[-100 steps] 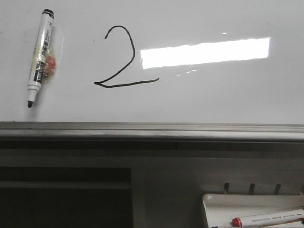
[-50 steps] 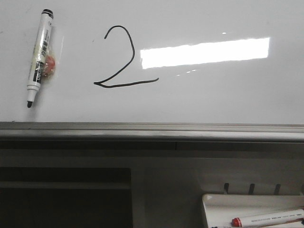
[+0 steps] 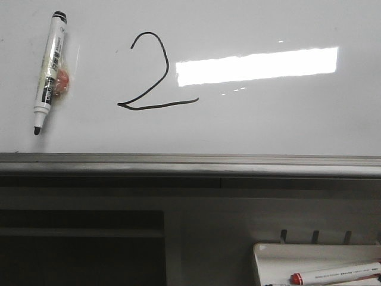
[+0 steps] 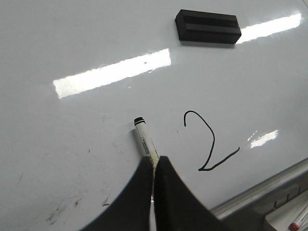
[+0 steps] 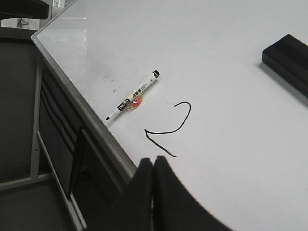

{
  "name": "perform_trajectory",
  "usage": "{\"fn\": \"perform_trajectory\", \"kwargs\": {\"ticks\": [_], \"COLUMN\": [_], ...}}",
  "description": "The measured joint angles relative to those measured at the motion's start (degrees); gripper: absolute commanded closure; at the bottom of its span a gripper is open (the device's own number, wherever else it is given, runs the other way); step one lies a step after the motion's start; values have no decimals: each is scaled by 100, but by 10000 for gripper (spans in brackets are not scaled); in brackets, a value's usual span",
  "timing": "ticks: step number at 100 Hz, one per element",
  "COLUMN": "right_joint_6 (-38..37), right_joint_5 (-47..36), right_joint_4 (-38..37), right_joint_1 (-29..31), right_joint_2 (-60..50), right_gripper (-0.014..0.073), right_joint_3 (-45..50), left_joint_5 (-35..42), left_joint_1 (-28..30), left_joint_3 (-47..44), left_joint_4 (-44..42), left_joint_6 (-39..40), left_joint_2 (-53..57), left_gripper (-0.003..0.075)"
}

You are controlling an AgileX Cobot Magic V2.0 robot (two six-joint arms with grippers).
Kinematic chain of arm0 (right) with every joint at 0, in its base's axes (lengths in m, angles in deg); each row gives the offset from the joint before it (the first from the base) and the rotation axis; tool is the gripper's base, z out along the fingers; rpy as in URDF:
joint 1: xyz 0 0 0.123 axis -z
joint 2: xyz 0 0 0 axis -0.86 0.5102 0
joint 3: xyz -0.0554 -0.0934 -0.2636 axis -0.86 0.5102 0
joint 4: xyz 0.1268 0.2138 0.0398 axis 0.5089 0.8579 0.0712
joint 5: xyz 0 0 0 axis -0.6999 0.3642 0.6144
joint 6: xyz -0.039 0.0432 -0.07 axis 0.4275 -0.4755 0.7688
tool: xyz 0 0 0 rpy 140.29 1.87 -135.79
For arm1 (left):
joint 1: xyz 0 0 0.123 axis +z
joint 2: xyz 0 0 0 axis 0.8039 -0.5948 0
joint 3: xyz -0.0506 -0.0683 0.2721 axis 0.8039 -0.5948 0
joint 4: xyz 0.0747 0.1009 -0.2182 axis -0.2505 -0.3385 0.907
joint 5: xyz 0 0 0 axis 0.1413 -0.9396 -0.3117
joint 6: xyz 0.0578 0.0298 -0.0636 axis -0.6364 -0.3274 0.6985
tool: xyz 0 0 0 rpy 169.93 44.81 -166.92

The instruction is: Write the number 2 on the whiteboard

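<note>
The number 2 (image 3: 165,76) is drawn in thin black line on the whiteboard (image 3: 268,119). It also shows in the left wrist view (image 4: 213,144) and the right wrist view (image 5: 168,132). A black-tipped white marker (image 3: 50,71) lies loose on the board to the left of the digit, uncapped, tip toward the rail. No gripper shows in the front view. My left gripper (image 4: 154,161) is shut and empty above the board, and the marker (image 4: 146,142) lies just beyond its tips. My right gripper (image 5: 153,161) is shut and empty near the board's front edge.
A grey metal rail (image 3: 190,164) runs along the board's near edge. A black eraser block (image 4: 208,26) sits farther back on the board. A small white tray (image 3: 280,256) below the rail at the right holds a red-capped marker (image 3: 336,274). A red-orange spot (image 3: 61,80) lies by the marker.
</note>
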Motion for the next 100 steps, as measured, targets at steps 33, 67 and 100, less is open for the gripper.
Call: {"fn": "perform_trajectory", "kwargs": {"ticks": [33,67,100], "right_joint_6": [0,0,0], "right_joint_5": [0,-26,-39], "right_joint_4": [0,0,0], "right_joint_1": [0,0,0], "right_joint_2": [0,0,0], "right_gripper": [654,654,654], "right_joint_3": [0,0,9], "left_joint_5": [-37,1204,1612], "left_joint_1": [161,1974,3065], "left_joint_3": [-51,-1085,-2382], "left_joint_4": [10,327,647], "left_joint_6": [-151,-338,-338], "left_joint_2": [0,101,886], "left_gripper": [741,741,741]}}
